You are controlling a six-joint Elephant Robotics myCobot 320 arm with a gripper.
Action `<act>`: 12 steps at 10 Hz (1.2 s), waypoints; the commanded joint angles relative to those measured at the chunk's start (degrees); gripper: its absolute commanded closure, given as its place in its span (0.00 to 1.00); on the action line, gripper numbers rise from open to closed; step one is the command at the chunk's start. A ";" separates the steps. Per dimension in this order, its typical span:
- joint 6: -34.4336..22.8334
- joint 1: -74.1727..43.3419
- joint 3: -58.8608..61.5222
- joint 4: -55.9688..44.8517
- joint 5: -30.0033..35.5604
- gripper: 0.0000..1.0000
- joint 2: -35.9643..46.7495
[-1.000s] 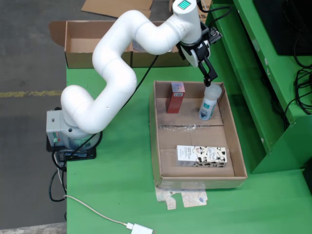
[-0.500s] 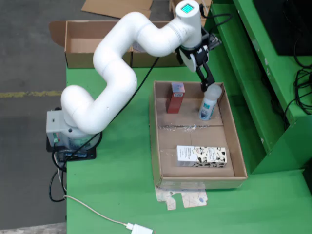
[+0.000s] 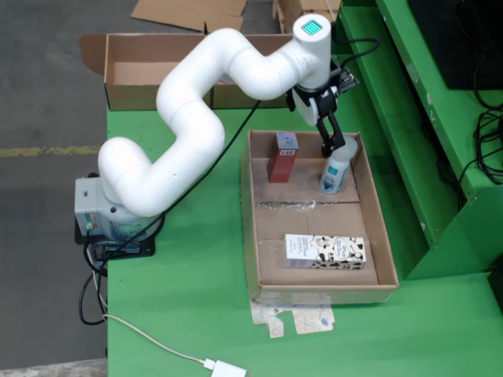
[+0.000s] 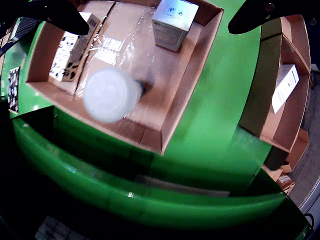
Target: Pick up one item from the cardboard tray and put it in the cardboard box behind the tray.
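A white bottle (image 3: 339,170) with a blue label is standing upright in the upper right corner of the cardboard tray (image 3: 250,228), right of centre in the fixed view. In the wrist view its white cap (image 4: 111,94) is filling the left-centre of the frame. The end effector (image 3: 336,147) is hovering at the bottle's top, its dark fingers (image 4: 257,15) standing apart at the upper corners of the wrist view, not closing on anything. A red carton (image 3: 283,156) is standing just left of the bottle, apart from it. A black-and-white patterned carton (image 3: 324,251) is lying flat near the tray's lower edge. The white myCobot arm (image 3: 196,118) is arching from its base (image 3: 106,212) at left across the green bench (image 3: 181,298). The open cardboard box (image 3: 149,71) is sitting beyond the tray, at upper left.
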 commanded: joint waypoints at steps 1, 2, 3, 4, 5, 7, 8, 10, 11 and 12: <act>-1.25 -1.57 1.40 1.33 1.33 0.00 -0.35; -1.25 -1.57 1.40 1.33 1.33 0.00 -0.35; -1.08 -1.62 1.40 0.85 1.50 0.00 -0.46; -0.93 -1.67 1.40 0.71 1.66 0.00 -0.64; -0.81 -1.78 1.40 0.49 1.84 0.00 -0.85; -0.59 -1.74 1.40 0.35 1.78 0.00 -0.86; -0.39 -1.72 -12.38 7.13 2.06 0.00 5.92; -0.03 -1.67 -25.90 14.21 2.34 0.00 12.15; -0.49 -2.19 -21.16 12.73 3.11 0.00 8.09; -0.49 -2.19 -21.16 12.73 3.11 0.00 8.09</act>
